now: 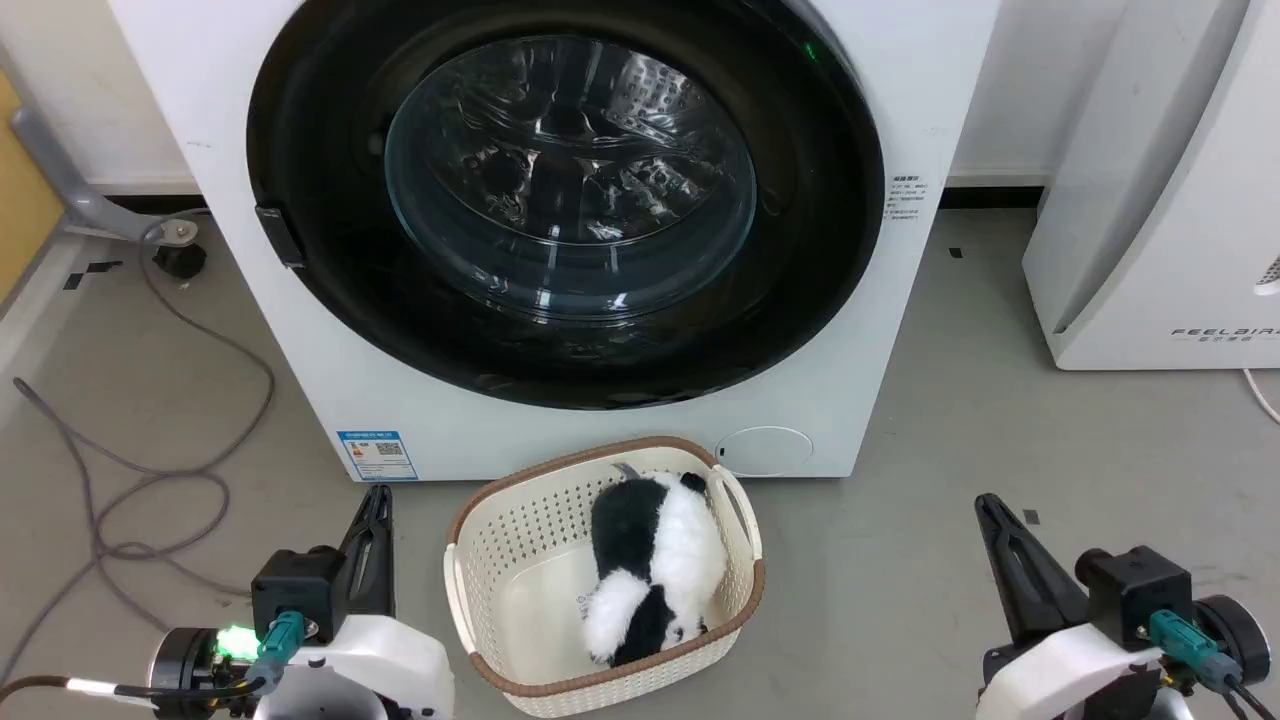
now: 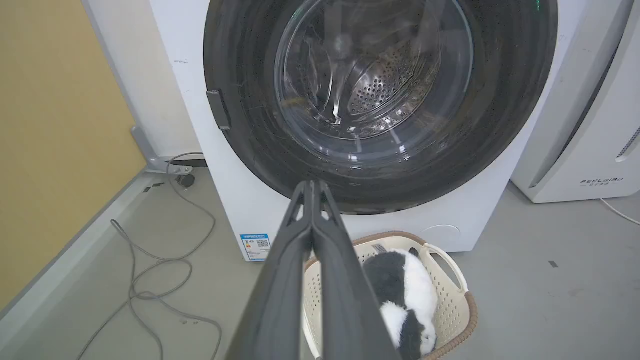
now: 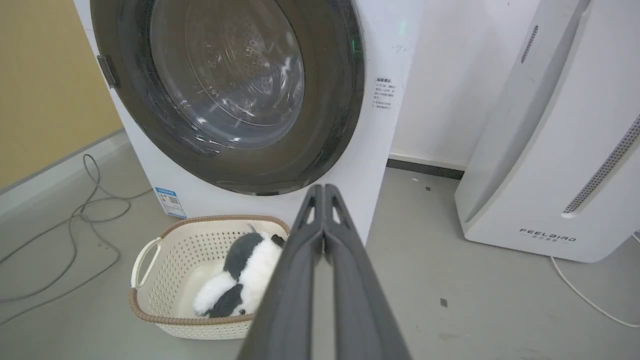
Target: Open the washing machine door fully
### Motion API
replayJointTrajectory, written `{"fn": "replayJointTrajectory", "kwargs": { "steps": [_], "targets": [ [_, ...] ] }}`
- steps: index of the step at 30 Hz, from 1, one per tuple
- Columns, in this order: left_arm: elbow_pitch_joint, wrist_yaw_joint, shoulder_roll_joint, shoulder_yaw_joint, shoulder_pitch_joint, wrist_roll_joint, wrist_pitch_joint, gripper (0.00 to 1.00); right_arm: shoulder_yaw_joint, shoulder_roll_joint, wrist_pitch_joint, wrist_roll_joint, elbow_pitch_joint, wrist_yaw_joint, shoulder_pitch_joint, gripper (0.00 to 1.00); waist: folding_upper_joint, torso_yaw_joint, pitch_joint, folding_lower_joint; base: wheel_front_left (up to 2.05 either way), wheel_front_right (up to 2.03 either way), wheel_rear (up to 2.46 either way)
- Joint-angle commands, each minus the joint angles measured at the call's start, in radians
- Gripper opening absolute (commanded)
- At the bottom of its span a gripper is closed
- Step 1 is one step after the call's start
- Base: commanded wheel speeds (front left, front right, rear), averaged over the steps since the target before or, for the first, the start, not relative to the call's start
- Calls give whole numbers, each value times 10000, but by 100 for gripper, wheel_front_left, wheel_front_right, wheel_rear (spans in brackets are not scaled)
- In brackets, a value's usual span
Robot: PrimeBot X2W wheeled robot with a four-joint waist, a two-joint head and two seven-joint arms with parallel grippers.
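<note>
The white washing machine (image 1: pixel 600 440) (image 2: pixel 240 200) (image 3: pixel 380 150) stands in front of me. Its door (image 1: pixel 820 240) (image 2: pixel 505 125) (image 3: pixel 330 100), a glossy black disc with a clear glass bowl at its centre, lies flat against the front. A small dark handle (image 1: pixel 279 236) (image 2: pixel 219 109) (image 3: pixel 107 71) sits on the door's left edge. My left gripper (image 1: pixel 378 492) (image 2: pixel 312 184) is shut and empty at the lower left, well short of the washer. Low at the right, my right gripper (image 1: pixel 988 500) (image 3: pixel 323 188) is likewise shut and empty.
A cream basket (image 1: pixel 500 540) (image 2: pixel 460 295) (image 3: pixel 165 265) holding a black-and-white plush toy (image 1: pixel 655 570) (image 2: pixel 405 295) (image 3: pixel 240 280) stands on the floor before the washer, between my grippers. A white FEELBIRD appliance (image 1: pixel 1150 200) (image 3: pixel 550 150) stands at the right. Grey cables (image 1: pixel 150 480) trail at the left.
</note>
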Motion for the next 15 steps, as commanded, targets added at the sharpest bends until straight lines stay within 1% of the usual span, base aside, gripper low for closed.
{"fn": "replayJointTrajectory", "kwargs": {
  "steps": [1, 15],
  "targets": [
    [-41, -41, 5, -14, 59, 26, 3, 0, 3, 7, 3, -78, 24, 6, -119, 0, 0, 0, 0, 0, 0, 0, 0],
    [-41, -41, 5, -14, 59, 26, 3, 0, 3, 7, 3, -78, 24, 6, -119, 0, 0, 0, 0, 0, 0, 0, 0]
  ]
}}
